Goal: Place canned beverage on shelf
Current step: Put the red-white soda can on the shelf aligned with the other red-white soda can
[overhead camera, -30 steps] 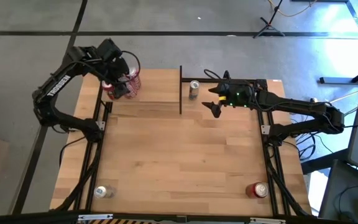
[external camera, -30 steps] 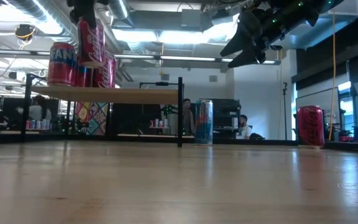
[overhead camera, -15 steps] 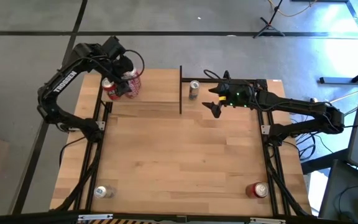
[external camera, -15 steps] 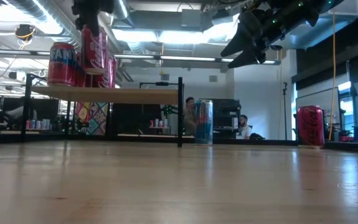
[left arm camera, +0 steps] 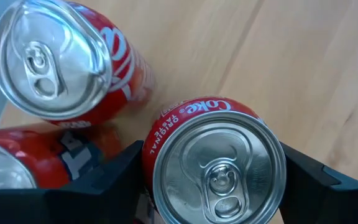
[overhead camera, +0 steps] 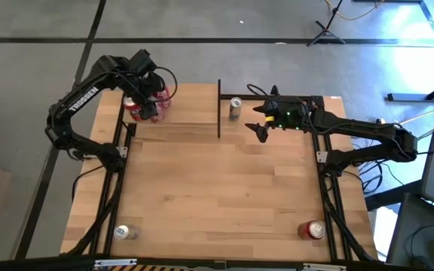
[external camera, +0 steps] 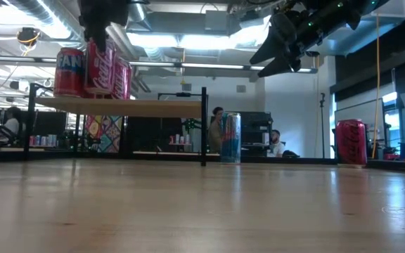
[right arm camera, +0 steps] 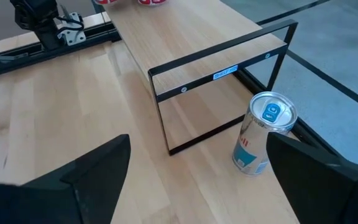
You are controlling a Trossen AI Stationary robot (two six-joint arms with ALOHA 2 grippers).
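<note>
The shelf (overhead camera: pixel 178 113) is a light-wood board on thin black posts at the table's far left; it also shows in the low view (external camera: pixel 153 106). Two red cans (left arm camera: pixel 61 62) (left arm camera: pixel 17 165) stand upright on its far-left corner. My left gripper (overhead camera: pixel 146 81) is above that corner, shut on a red Coke can (left arm camera: pixel 219 168) (external camera: pixel 99 67). My right gripper (overhead camera: pixel 261 126) hangs open and empty above the table. It is just right of a silver-blue can (overhead camera: pixel 235 108) (right arm camera: pixel 263 134) that stands on the tabletop beside the shelf's right posts. My left gripper pinches the Coke can's side wall just under its top rim (left arm camera: pixel 151 158), one finger on each side. The fingers (left arm camera: pixel 319 183) come from above, pointing down. The can is upright, its bottom down at the shelf board, close beside the other two cans.
A silver can (overhead camera: pixel 124 232) lies near the table's near-left corner. A red can (overhead camera: pixel 313 229) is at the near-right corner and also shows in the low view (external camera: pixel 351 143). The shelf's right part and the middle of the tabletop (overhead camera: pixel 224 188) are bare wood. People sit in the room behind.
My left gripper has gone down with the Coke can. The can has stayed upright and has come from above the other cans' tops down to level with them at the shelf board. My right arm has kept still.
</note>
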